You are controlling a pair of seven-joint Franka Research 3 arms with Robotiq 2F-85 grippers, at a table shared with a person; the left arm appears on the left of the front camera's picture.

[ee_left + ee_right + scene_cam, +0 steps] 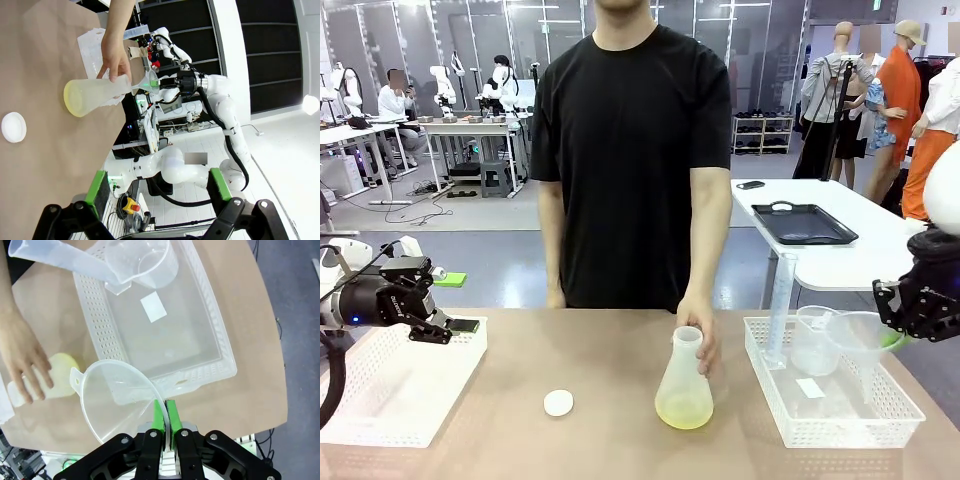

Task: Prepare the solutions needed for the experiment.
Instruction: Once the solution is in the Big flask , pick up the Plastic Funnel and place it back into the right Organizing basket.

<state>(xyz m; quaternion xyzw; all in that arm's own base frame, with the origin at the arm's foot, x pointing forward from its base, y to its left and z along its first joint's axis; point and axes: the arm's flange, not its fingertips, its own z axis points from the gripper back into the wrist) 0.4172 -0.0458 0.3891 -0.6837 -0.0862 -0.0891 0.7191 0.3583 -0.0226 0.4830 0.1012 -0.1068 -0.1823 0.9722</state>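
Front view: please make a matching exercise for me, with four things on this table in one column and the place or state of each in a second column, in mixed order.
Things
1. flask
2. cap
3. funnel
4. beaker

Places or states
A. stands in the basket on the robot's right
B. gripped at its rim by the right gripper
C. lies alone on the bare table
D. held at the neck by the person's hand, with pale yellow solution inside

Pairs: 1-D, 2-C, 3-B, 4-A
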